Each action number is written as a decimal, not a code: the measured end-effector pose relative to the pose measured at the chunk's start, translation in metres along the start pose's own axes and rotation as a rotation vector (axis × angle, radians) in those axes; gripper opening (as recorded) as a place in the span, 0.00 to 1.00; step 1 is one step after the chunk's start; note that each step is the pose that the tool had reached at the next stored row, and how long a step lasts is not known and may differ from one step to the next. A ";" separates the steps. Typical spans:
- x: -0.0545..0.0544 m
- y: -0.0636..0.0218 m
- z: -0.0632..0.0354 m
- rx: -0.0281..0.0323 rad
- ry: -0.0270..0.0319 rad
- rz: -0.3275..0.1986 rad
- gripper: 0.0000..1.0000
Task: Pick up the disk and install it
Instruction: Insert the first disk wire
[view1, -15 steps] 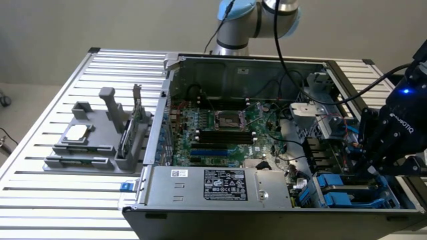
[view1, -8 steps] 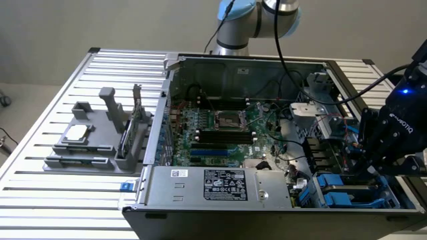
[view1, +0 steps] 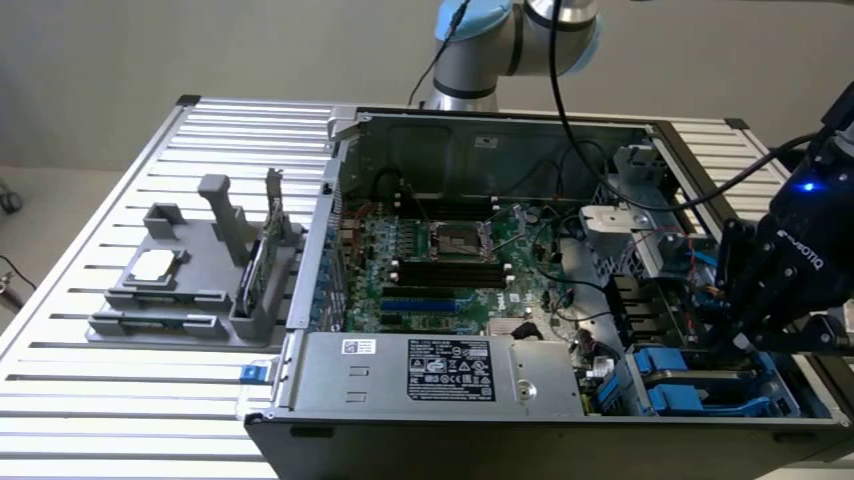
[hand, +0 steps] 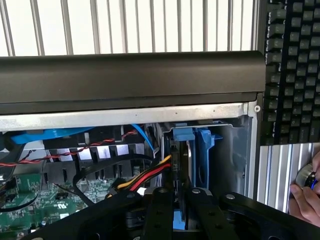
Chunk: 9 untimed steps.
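My pincer (hand: 174, 200) is down inside the open computer case (view1: 315, 262), at the exterior view's right, near the case's front corner where the blue drive bays (view1: 678, 388) sit; my black wrist housing (view1: 795, 262) with its small blue light hangs just above them. In the wrist view my two black fingers (hand: 159, 212) stand close together and clamp the disk (hand: 192, 150) on edge; its blue carrier rises upright between them, with a thin grey metal edge showing beside the blue plastic, and it stands in the bay away from the case's grey side wall (hand: 239, 160). A bundle of yellow, red and black wires (hand: 145, 177) runs just beside the disk, and a red-and-black twisted pair (hand: 60, 154) crosses above the green motherboard (hand: 35, 192).

In the exterior view the motherboard (view1: 441, 262) fills the middle of the case, and the grey power supply box (view1: 434, 372) with its dark label lies along the near side; at the exterior view's left a grey fixture (view1: 187, 275) stands on the slatted table (view1: 120, 390). In the wrist view a black keyboard (hand: 292, 70) lies beyond the case wall, and a person's hand (hand: 307, 192) rests on the table beside it.
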<state>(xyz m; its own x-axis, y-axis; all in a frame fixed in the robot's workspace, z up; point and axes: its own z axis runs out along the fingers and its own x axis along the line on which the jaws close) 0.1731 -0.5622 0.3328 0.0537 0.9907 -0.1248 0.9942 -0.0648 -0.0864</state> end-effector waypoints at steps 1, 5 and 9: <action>0.000 0.0004 0.0002 0.0001 -0.0001 0.001 0.16; 0.000 0.0011 0.0005 0.0001 -0.0004 0.001 0.16; 0.000 0.0011 0.0006 0.0001 -0.0002 0.001 0.16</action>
<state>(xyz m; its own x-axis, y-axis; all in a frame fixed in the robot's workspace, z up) 0.1742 -0.5622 0.3320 0.0550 0.9906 -0.1252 0.9941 -0.0661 -0.0863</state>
